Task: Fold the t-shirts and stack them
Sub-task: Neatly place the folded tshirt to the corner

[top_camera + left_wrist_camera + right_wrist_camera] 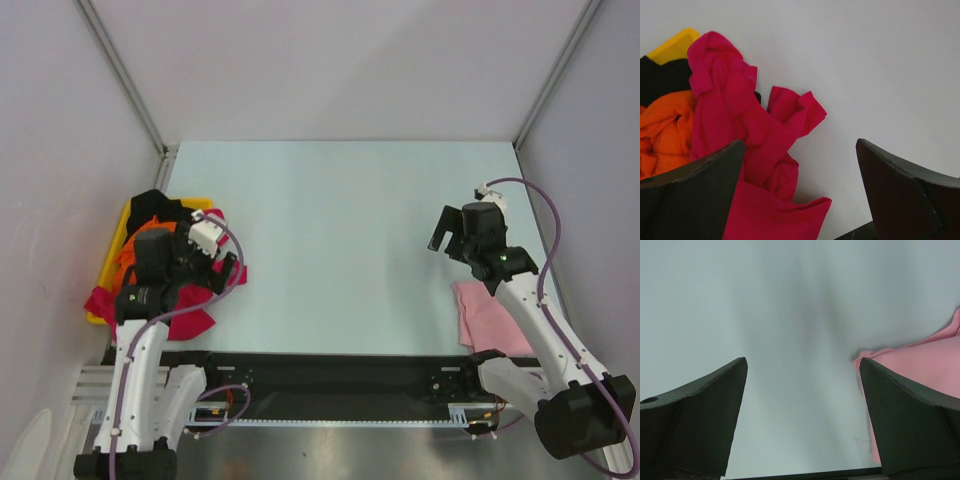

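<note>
Shirts are seen at both sides of the worktop [340, 220]. At the near right, a pink shirt [488, 318] is laid flat as a folded rectangle, partly covered by the right arm. The right gripper [450, 235] is held over bare worktop just beyond the far left corner of that shirt, its fingers spread apart with nothing between them. At the left edge, a yellow tray [676, 44] is filled with a crumpled heap. A black shirt [150, 205] is at the far end and an orange shirt [135, 250] in the middle. A magenta shirt [195, 314] is spilled over the near and right rim onto the worktop. The left gripper [225, 262] is held above the right side of that heap, over the magenta shirt, with jaws wide and empty. Contact with the cloth cannot be judged.
</note>
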Tool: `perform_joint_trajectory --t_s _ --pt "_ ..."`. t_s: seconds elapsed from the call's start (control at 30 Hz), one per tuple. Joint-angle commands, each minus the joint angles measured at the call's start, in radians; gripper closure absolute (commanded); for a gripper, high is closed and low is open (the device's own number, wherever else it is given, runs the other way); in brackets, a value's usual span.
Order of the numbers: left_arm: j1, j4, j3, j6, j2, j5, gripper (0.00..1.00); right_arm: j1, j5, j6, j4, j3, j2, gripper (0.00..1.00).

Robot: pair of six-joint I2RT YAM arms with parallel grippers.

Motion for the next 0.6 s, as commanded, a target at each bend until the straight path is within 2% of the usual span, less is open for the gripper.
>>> perform_joint_trajectory --t_s 0.0,0.57 --pt "0.033 0.05 -0.054 -0.025 -0.072 -0.098 0.0 -0.006 -0.004 -0.031 0.052 -0.004 -0.031 0.0" --pt "0.048 0.062 -0.062 -0.033 -0.106 -0.053 0.0 -0.01 0.056 -0.059 0.089 -0.037 -0.096 0.0"
